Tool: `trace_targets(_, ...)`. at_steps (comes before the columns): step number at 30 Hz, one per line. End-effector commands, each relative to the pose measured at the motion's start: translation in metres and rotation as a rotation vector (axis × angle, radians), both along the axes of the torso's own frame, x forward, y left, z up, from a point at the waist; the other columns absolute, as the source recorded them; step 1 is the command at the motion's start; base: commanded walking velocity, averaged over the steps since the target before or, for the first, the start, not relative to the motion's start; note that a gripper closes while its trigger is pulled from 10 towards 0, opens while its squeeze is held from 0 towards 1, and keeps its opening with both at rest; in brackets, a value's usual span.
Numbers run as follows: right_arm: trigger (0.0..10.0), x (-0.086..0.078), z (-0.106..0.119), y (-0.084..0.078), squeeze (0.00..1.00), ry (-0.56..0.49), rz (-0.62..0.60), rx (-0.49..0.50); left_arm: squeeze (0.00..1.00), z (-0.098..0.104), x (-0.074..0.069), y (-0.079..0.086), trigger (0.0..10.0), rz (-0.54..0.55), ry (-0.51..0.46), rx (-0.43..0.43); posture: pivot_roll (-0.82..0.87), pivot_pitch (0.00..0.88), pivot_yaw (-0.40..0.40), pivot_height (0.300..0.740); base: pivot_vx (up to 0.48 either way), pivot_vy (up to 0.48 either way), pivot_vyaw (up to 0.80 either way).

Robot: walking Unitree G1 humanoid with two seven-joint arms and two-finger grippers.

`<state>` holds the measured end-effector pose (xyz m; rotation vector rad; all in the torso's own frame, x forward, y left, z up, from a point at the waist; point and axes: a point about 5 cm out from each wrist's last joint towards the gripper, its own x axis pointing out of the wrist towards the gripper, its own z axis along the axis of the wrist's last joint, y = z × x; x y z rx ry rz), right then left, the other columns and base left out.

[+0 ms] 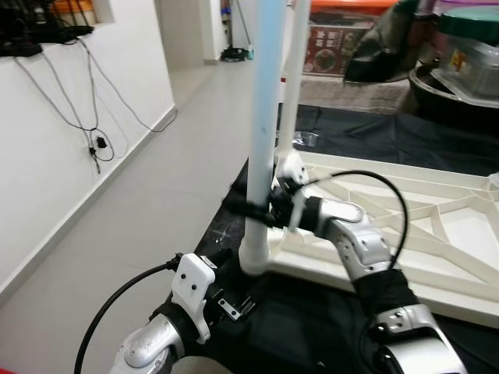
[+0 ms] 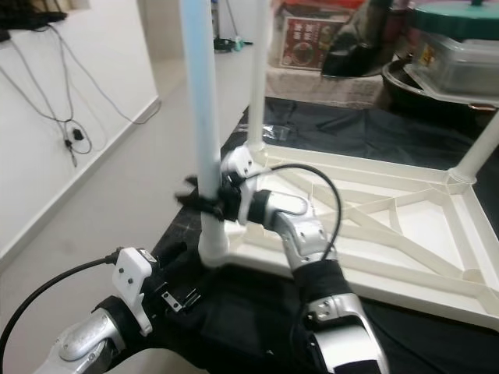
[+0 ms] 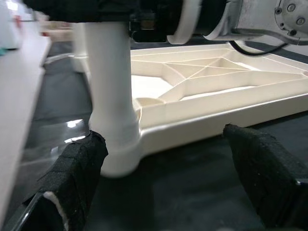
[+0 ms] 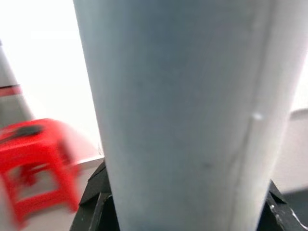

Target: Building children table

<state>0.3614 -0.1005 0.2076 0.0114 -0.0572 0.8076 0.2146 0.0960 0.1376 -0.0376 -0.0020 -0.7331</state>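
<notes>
your upturned white table top [image 1: 437, 234] lies underside up on a black sheet [image 1: 405, 132] across the right half of the head views, its ribs crossing inside the raised rim. at its near-left corner a pale blue table leg [image 1: 261, 117] stands upright in the corner socket [image 1: 256, 253] and runs up out of the top of the frame. behind it, a second leg [image 1: 291, 86] stands at the far-left corner, and in the right eye view a third leg [image 2: 482, 152] rises at the right edge.

your right gripper [image 1: 261, 210] sits in the centre of the frame, its black fingers clamped around the blue leg just above the socket; the right wrist view is close on that leg, with a blurred red stool [image 4: 33, 163] behind it.

your left gripper [image 3: 163, 178] is low, near the bottom left of the head views, with its padded fingers [image 3: 77, 173] spread apart on the black sheet just in front of the socket, one of them close beside it.

grey floor [image 1: 156, 187] and a white wall with hanging cables [image 1: 93, 125] fill the left side.
</notes>
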Motion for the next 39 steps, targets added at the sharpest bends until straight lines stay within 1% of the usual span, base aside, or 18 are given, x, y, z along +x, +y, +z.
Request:
trace_targets(1,0.0,0.005,-0.01,-0.024,0.0,0.062,-0.282,0.078,0.0,-0.004,-0.001,0.001,10.0,0.005,0.007,0.014,0.13,0.052,-0.008,0.74,0.0,0.0,0.0)
trace_targets(2,0.0,0.004,-0.014,-0.033,0.0,0.071,-0.473,0.099,0.0,-0.004,0.0,0.001,10.0,0.003,0.008,0.014,0.12,0.051,-0.002,0.74,0.0,0.0,0.0)
trace_targets(3,0.0,0.004,-0.014,-0.033,0.0,0.071,-0.473,0.099,0.0,-0.004,0.0,0.001,10.0,0.003,0.008,0.014,0.12,0.051,-0.002,0.74,0.0,0.0,0.0)
trace_targets(5,0.0,-0.008,-0.023,-0.047,0.0,0.081,-0.774,0.089,0.0,-0.005,0.0,0.001,10.0,-0.002,0.01,0.014,0.12,0.048,-0.001,0.74,0.0,0.0,0.0)
trace_targets(6,0.0,-0.008,-0.023,-0.047,0.0,0.081,-0.774,0.089,0.0,-0.005,0.0,0.001,10.0,-0.002,0.01,0.014,0.12,0.048,-0.001,0.74,0.0,0.0,0.0)
trace_targets(8,0.0,-0.032,-0.027,-0.046,0.0,0.091,-1.039,0.116,0.0,-0.005,0.0,-0.001,10.0,-0.008,0.009,0.014,0.12,0.046,-0.002,0.74,0.0,0.0,0.0)
trace_targets(16,0.0,-0.042,-0.029,-0.02,0.0,0.148,-1.137,0.167,0.0,-0.005,0.0,-0.001,10.0,-0.008,0.007,0.014,0.12,0.043,-0.011,0.74,0.0,0.0,0.0)
trace_targets(17,6.7,-0.041,-0.029,-0.013,0.0,0.157,-1.121,0.187,0.0,-0.005,0.0,-0.001,10.0,-0.007,0.007,0.013,0.13,0.045,-0.012,0.74,0.0,0.0,0.0)
trace_targets(18,6.7,-0.041,-0.029,-0.013,0.0,0.157,-1.121,0.187,0.0,-0.005,0.0,-0.001,10.0,-0.007,0.007,0.013,0.13,0.045,-0.012,0.74,0.0,0.0,0.0)
trace_targets(19,10.0,-0.039,-0.029,-0.005,0.0,0.156,-1.065,0.198,0.0,-0.005,-0.001,-0.001,10.0,-0.007,0.007,0.014,0.13,0.047,-0.012,0.74,0.0,0.0,0.0)
trace_targets(21,10.0,-0.037,-0.028,-0.001,0.0,0.138,-1.013,0.201,0.0,-0.005,-0.001,-0.001,10.0,-0.006,0.007,0.014,0.12,0.048,-0.011,0.74,0.0,0.0,0.0)
trace_targets(22,10.0,-0.037,-0.029,0.002,1.0,0.127,-0.967,0.206,0.0,-0.005,-0.001,-0.001,10.0,-0.006,0.007,0.015,0.12,0.049,-0.01,0.74,0.0,0.0,0.0)
trace_targets(28,10.0,-0.03,-0.031,-0.007,1.0,0.089,-0.861,0.247,0.0,-0.005,0.0,-0.001,10.0,-0.005,0.008,0.016,0.12,0.05,-0.005,0.74,0.0,0.0,0.0)
trace_targets(29,10.0,-0.027,-0.027,-0.01,0.0,0.083,-0.785,0.248,0.0,-0.005,0.0,-0.001,10.0,-0.005,0.008,0.016,0.12,0.052,-0.006,0.74,0.0,0.0,0.0)
trace_targets(31,10.0,-0.021,-0.019,-0.014,0.0,0.097,-0.58,0.28,0.0,-0.005,0.001,-0.001,10.0,-0.004,0.007,0.015,0.12,0.053,-0.003,0.74,0.0,0.0,0.0)
trace_targets(33,10.0,-0.02,-0.015,-0.016,0.0,0.105,-0.479,0.301,0.0,-0.005,0.001,-0.001,10.0,-0.004,0.006,0.016,0.11,0.053,-0.003,0.74,0.0,0.0,0.0)
trace_targets(36,10.0,-0.015,-0.002,-0.025,0.0,0.111,-0.105,0.263,0.0,-0.005,0.003,-0.001,10.0,-0.005,0.004,0.014,0.11,0.046,-0.002,0.74,0.0,0.0,0.0)
trace_targets(39,10.0,-0.017,0.006,-0.029,0.0,0.095,0.145,0.228,0.0,-0.006,0.005,-0.002,10.0,-0.006,0.002,0.013,0.12,0.044,-0.006,0.74,0.0,0.0,0.0)
